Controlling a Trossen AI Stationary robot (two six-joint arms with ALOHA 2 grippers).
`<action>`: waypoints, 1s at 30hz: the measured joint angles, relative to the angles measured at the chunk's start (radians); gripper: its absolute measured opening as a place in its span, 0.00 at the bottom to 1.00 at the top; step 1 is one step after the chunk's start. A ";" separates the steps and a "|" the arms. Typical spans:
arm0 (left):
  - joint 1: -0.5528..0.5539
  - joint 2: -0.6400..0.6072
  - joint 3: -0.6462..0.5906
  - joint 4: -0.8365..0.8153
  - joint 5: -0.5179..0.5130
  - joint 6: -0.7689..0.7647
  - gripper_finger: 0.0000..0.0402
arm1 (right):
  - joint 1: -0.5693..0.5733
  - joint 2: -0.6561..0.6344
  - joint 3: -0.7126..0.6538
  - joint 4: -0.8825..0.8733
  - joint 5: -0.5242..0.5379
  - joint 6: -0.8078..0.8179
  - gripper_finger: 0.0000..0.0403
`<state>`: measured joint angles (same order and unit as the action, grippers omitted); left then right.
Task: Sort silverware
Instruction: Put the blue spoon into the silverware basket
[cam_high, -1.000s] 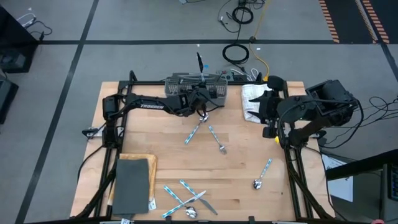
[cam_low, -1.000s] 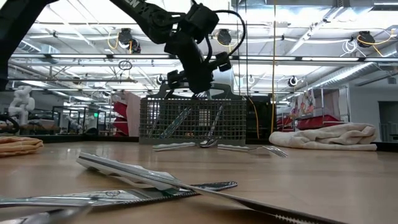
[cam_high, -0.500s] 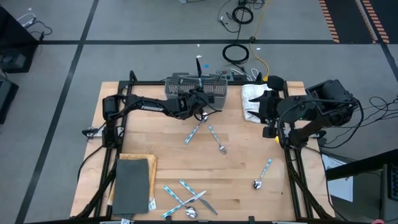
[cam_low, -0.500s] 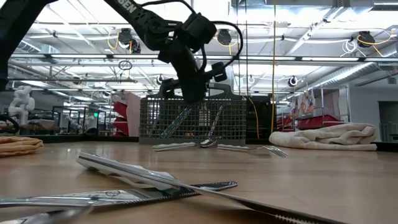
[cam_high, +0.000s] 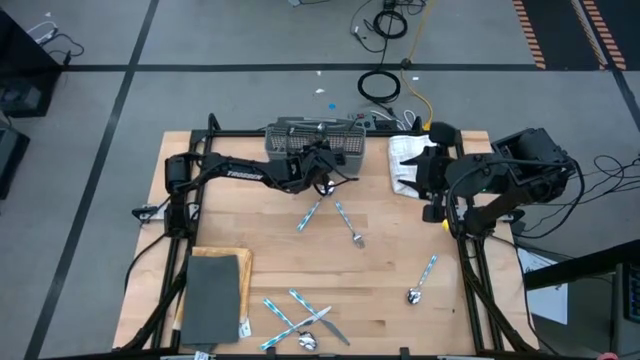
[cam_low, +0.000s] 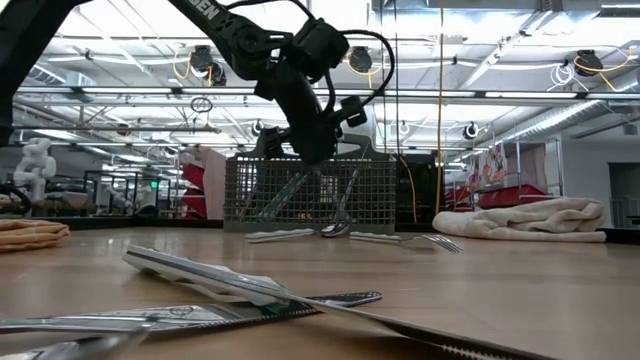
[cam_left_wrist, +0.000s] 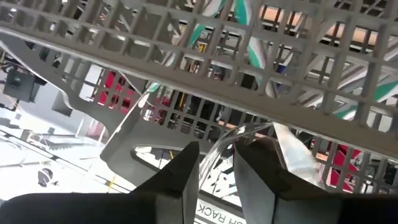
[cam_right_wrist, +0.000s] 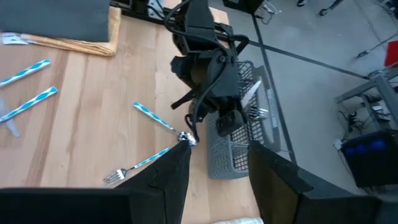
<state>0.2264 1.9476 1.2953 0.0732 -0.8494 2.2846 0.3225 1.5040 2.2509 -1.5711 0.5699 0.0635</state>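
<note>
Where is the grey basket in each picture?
High view: basket at the table's far edge, middle.
Low view: basket centre, behind the cutlery.
Left wrist view: basket fills the frame, very close.
Right wrist view: basket lower middle.
Shared landmark: the left pincer right beside it.

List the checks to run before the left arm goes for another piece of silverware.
1. Left gripper over the mesh basket: ok.
2. Left fingers apart, nothing between them: ok.
3. Basket upright at the table's far edge: ok.
4. Fork on the table near the basket, lying flat, nothing on top: ok.
5. Right gripper open, empty, parked by the towel, off the path: ok.
6. Pieces in the basket in the correct compartments: cannot tell.
</note>
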 joint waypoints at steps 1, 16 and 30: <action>0.000 0.000 0.000 0.005 -0.003 -0.001 0.26 | 0.000 0.000 0.000 0.000 -0.002 0.000 0.37; -0.081 -0.231 0.208 0.082 -0.233 -0.422 0.26 | -0.003 0.000 0.000 0.000 0.004 0.056 0.37; -0.177 -0.557 0.215 -0.821 0.261 -2.653 0.26 | -0.003 0.016 0.000 0.005 0.086 0.262 0.37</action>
<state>0.0496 1.3905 1.5100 -0.7478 -0.5880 -0.3688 0.3195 1.5195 2.2513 -1.5665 0.6559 0.3259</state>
